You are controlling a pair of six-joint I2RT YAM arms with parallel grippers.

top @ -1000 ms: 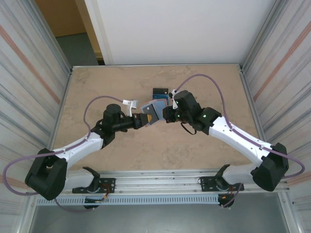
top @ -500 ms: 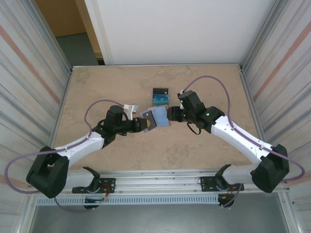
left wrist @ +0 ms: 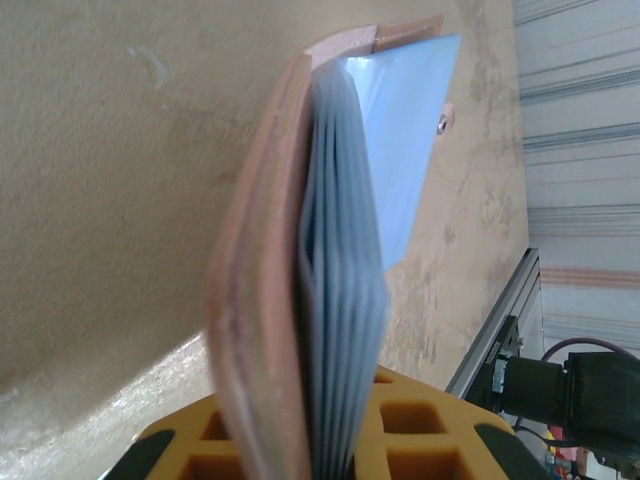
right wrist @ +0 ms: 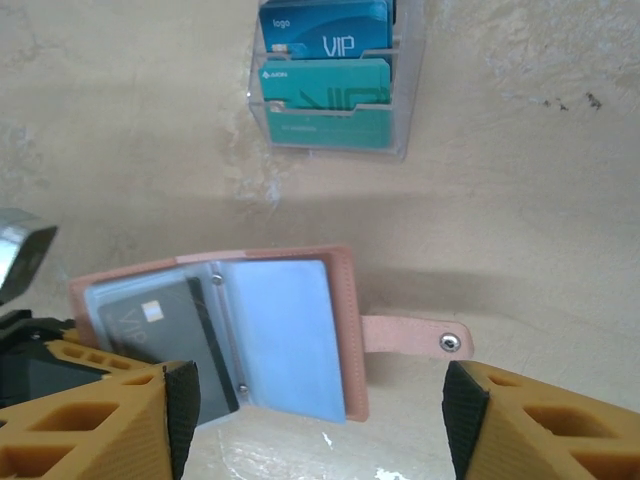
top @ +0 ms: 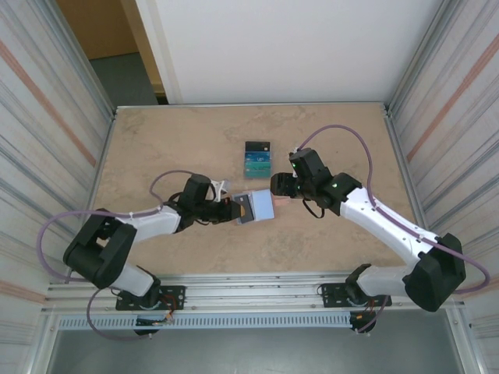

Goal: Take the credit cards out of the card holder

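Two-arm card extraction, seen from above and from both wrists. We find the left gripper (top: 231, 210) clenched on one edge of the card holder (top: 257, 206), presenting it opened like a book near the middle of the table (top: 156, 148), with the pale blue pockets turned towards the opposite arm. The shadow beneath it in the right wrist view suggests that it is carried just off the surface. We read this hold as a brace: with one edge pinned, the pockets lie spread, and a card can be drawn out without the leather folding shut. The strap tab (right wrist: 410, 335) juts out unfastened on the side away from the clamp, clear of the pockets. A dark card (right wrist: 160, 330) lies slightly askew in the pocket nearest the clamping fingers. The right gripper (right wrist: 322, 405) hovers just beside the holder's free edge, its jaws spread wide with nothing between them, so we count it released. Beyond the holder a clear stand (right wrist: 330, 140) keeps a blue card (right wrist: 325, 25) and a teal card (right wrist: 325, 90) in tiers, near the wallet yet apart from it. We judge the dark card to be the one left to pull, which calls for the free arm to close on its exposed edge
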